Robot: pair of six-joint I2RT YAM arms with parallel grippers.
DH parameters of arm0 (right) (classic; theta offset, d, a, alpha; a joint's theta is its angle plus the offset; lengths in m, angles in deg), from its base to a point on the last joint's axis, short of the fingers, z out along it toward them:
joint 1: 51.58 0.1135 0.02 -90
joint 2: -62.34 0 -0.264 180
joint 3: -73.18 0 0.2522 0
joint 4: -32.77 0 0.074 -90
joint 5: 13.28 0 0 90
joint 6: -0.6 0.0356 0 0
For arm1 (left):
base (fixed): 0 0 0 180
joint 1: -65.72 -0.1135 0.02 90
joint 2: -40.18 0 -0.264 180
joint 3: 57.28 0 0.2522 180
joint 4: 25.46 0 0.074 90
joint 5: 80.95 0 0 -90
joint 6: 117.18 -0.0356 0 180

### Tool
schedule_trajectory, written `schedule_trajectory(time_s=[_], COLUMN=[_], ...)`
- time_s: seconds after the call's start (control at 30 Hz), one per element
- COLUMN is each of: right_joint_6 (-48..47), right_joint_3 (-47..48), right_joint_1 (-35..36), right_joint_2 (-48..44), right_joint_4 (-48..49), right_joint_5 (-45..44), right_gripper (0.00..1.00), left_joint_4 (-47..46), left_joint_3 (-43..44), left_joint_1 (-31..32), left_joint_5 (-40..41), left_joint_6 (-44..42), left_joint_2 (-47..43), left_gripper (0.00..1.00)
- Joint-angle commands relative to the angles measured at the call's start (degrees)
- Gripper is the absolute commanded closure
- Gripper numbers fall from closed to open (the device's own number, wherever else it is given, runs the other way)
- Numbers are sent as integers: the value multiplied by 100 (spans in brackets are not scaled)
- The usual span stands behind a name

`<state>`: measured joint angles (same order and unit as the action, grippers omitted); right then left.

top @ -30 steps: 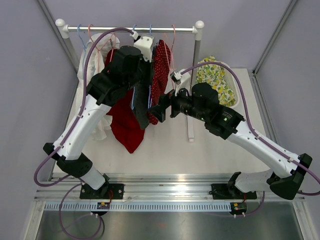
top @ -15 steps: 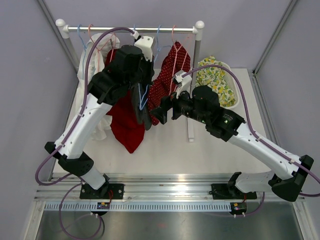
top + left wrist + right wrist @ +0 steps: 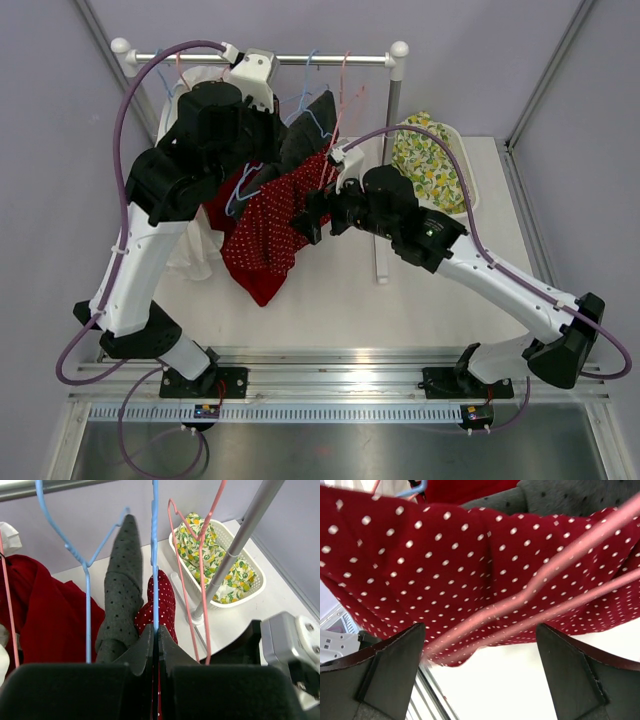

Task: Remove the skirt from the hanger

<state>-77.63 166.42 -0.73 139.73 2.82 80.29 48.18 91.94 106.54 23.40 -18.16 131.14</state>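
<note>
- Pale lilac walls box in a white tabletop point(image 3: 330, 295), and a shiny metal rail point(image 3: 375, 59) with round white end knobs runs across the back
- Left gripper point(image 3: 155, 630) is clamped tight, its dark padded fingers pinching the thin blue wire hanger point(image 3: 154, 555)
- Polka-dot skirt point(image 3: 275, 215), red with small white spots, is stretched out soft and creased between the two arms, lying over a plain red garment point(image 3: 258, 280)
- Right gripper point(image 3: 480, 627) is spread wide, both blunt dark fingers well apart, the skirt's cloth right in front of them and nothing pinched
- Pink wire hanger point(image 3: 520, 598) cuts slantwise across the spotted cloth in the right wrist view
- Grey garment point(image 3: 122, 580) with fine dark dots pokes up in a tapering fold just beside the blue wire
- White garment point(image 3: 203, 258) hangs limp at far left
- Over on the right, a white lattice plastic basket point(image 3: 252, 587) holds a crumpled lemon-print cloth point(image 3: 190, 535)
</note>
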Motion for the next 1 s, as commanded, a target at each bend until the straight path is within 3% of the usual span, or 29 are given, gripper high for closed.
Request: schedule_trajectory(time_s=[0.0, 0.2, 0.33, 0.4, 0.53, 0.97], right_joint_6=[0, 185, 369, 387, 352, 141], right_joint_3=[436, 419, 462, 568, 796, 1105], right_joint_1=[21, 56, 162, 433, 865, 970], right_joint_2=[101, -100, -84, 66, 312, 831], right_joint_4=[300, 230, 248, 195, 142, 116], right_joint_5=[29, 423, 1626, 1734, 1375, 101], right_gripper=[1, 1, 1, 1, 1, 0], left_joint_4=[-441, -389, -477, -582, -697, -618], left_joint_3=[-212, -160, -318, -406, -573, -635], left_joint_1=[5, 5, 5, 5, 5, 5], left_joint_5=[103, 147, 147, 121, 94, 33], left_joint_6=[-49, -75, -23, 12, 100, 179], left_joint_2=[-359, -544, -614, -649, -667, -966], left_gripper=[100, 100, 100, 100, 100, 100])
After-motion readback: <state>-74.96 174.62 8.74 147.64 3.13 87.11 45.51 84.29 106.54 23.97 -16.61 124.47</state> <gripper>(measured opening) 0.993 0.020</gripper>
